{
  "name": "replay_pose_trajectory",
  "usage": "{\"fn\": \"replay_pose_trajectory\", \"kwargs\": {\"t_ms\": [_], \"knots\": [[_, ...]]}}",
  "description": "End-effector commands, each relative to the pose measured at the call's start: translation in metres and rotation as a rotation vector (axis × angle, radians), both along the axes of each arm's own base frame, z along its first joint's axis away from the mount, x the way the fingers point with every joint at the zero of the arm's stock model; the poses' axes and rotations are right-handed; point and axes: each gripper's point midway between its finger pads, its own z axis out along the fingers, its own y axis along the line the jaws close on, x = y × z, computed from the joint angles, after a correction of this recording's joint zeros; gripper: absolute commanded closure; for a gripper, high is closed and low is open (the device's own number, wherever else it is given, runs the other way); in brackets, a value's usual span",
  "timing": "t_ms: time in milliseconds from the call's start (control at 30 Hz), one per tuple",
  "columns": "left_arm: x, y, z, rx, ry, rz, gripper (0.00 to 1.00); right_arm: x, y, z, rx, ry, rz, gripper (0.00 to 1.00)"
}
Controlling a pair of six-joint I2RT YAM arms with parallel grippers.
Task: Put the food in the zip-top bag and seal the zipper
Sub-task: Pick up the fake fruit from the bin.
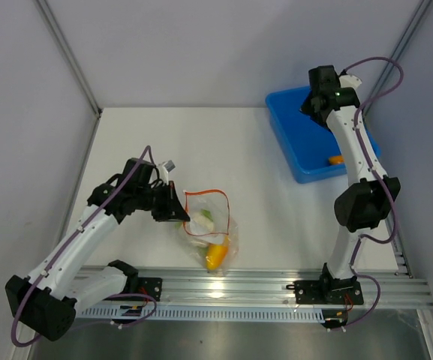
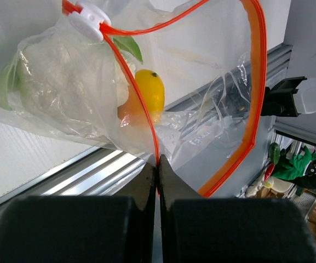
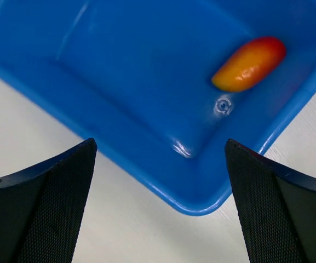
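Crinkled clear plastic fills the left wrist view: the zip-top bag (image 2: 201,126), thin and glossy with sharp creases, hangs in front of the camera. Its zipper (image 2: 254,82), a narrow orange-red strip, runs down the right of the frame, bends at lower right and also sweeps in a thin line from upper left to lower centre. A small white plastic slider (image 2: 89,19) sits on the strip at upper left.

The left gripper (image 2: 158,170) is clamped tight, its two dark wedge-shaped fingers pressed together with the zipper line running in between them.

Inside the bag, at left of that frame, lies the cauliflower lump (image 2: 59,76), white and knobbly with green leaves at its edges. Just right of it sits the yellow-orange piece (image 2: 149,90), smooth and oval.

From the top view the bag lies on the white table (image 1: 201,142) at lower centre, near the metal rail (image 1: 239,289), its mouth spread in an open loop.

At upper right, the right gripper (image 3: 159,143) hangs spread wide and grasping nothing, its black textured fingers apart above the blue bin (image 3: 119,71). The bin is shiny moulded plastic with rounded corners. The red-orange piece (image 3: 249,63), smooth and elongated, lies on its floor at upper right of the right wrist view.
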Motion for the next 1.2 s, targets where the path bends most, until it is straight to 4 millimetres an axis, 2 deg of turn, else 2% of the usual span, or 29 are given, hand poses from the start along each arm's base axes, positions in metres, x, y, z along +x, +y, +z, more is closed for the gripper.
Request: {"fn": "replay_pose_trajectory", "kwargs": {"t_ms": [0, 67, 167, 233, 267, 300, 400, 433, 500, 633, 900, 967, 1000, 1167], "knots": [[0.005, 0.0, -0.005, 0.019, -0.029, -0.019, 0.99, -0.005, -0.033, -0.019, 0.064, 0.068, -0.151, 0.01], [0.007, 0.001, -0.006, 0.037, -0.035, -0.029, 1.0, 0.0, -0.037, -0.03, 0.109, 0.088, -0.166, 0.01], [0.013, 0.001, -0.009, 0.06, -0.046, -0.042, 1.0, 0.007, -0.049, -0.036, 0.148, 0.084, -0.205, 0.0], [0.018, -0.002, -0.01, 0.057, -0.051, -0.046, 0.99, 0.013, -0.054, -0.046, 0.163, 0.107, -0.223, 0.01], [0.019, -0.004, -0.011, 0.051, -0.047, -0.051, 0.99, 0.014, -0.056, -0.04, 0.17, 0.105, -0.228, 0.01], [0.022, -0.007, -0.01, 0.041, -0.048, -0.052, 0.99, 0.018, -0.059, -0.052, 0.166, 0.136, -0.237, 0.01], [0.027, -0.014, -0.012, 0.034, -0.025, -0.067, 0.99, 0.023, -0.067, -0.052, 0.163, 0.145, -0.258, 0.01], [0.031, -0.016, -0.008, 0.032, -0.036, -0.069, 1.0, 0.025, -0.067, -0.062, 0.162, 0.166, -0.262, 0.01], [0.033, -0.017, -0.013, 0.041, -0.019, -0.073, 0.99, 0.025, -0.068, -0.071, 0.178, 0.183, -0.284, 0.01], [0.045, -0.018, -0.007, 0.061, -0.052, -0.081, 0.99, 0.019, -0.063, -0.1, 0.217, 0.255, -0.333, 0.0], [0.068, -0.02, -0.01, 0.136, -0.054, -0.124, 0.99, 0.012, -0.061, -0.128, 0.218, 0.337, -0.364, 0.01], [0.07, -0.021, -0.011, 0.14, -0.062, -0.153, 1.0, 0.01, -0.063, -0.135, 0.205, 0.364, -0.363, 0.01], [0.071, -0.022, -0.01, 0.143, -0.06, -0.158, 0.99, 0.007, -0.076, -0.138, 0.207, 0.374, -0.389, 0.01], [0.07, -0.017, -0.016, 0.183, -0.039, -0.173, 0.99, -0.002, -0.087, -0.15, 0.215, 0.424, -0.423, 0.01]]}}
